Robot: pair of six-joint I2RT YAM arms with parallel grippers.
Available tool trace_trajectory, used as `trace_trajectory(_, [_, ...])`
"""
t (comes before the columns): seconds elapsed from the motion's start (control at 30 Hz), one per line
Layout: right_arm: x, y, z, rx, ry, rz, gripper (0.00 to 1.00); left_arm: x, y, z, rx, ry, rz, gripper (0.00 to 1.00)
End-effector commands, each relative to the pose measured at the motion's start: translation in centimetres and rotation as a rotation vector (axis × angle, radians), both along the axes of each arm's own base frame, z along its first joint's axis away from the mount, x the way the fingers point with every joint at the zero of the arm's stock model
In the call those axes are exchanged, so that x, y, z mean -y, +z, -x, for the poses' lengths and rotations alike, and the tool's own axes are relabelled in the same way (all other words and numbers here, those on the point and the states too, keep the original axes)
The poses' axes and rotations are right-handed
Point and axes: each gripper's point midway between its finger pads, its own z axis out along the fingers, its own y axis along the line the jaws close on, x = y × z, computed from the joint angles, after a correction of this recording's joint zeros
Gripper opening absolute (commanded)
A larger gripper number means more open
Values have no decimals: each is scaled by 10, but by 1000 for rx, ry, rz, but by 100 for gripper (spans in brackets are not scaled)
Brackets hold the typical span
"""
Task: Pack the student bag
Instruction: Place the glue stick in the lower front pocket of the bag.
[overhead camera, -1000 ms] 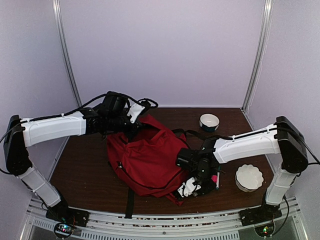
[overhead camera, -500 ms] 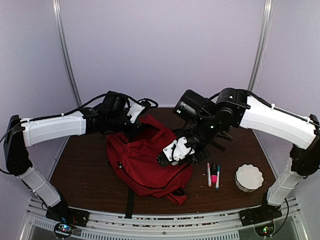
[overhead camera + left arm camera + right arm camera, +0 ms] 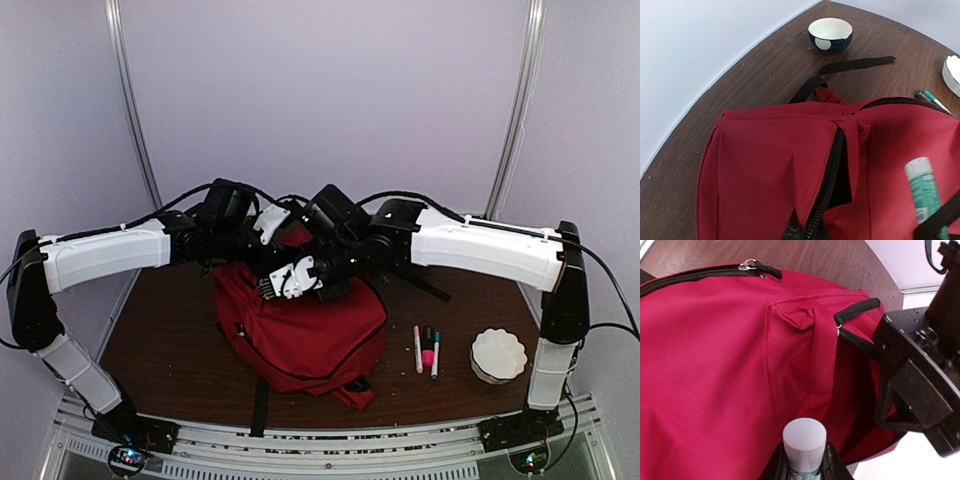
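While the left gripper [image 3: 272, 232] pinches the student bag [image 3: 305, 335] by its upper rim near the zip (its fingers mostly hidden), the bag lies centre frame; the right gripper [image 3: 278, 285] clamps a glue stick [image 3: 804, 442] above the red fabric; markers [image 3: 427, 350] and a white bowl [image 3: 498, 355] sit lower right.

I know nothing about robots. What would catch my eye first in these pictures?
The big red student bag sprawls across the middle of the table, its zip partly open. Just above it the right hand grips what looks like a glue stick with a white cap. To the bag's right, a few markers lie beside a scalloped white bowl.
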Motion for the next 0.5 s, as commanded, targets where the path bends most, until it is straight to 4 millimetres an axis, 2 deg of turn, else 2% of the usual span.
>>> trace_trajectory(0.0, [-18,9,-33,163,-26,-49,11,14,53,5,62,-55,139,0])
trace_trajectory(0.2, [-26,-7,-59,260,-54,-48,11,13,58,6,59,-65,155,0])
trace_trajectory(0.33, [-27,-27,-68,314,-53,-24,12,13,59,7,59,-69,159,0])
trace_trajectory(0.43, [-30,-35,-79,374,-75,-28,18,13,60,7,58,-72,161,0])
trace_trajectory(0.47, [-31,-37,-83,400,-87,-33,23,13,59,7,57,-73,161,0])
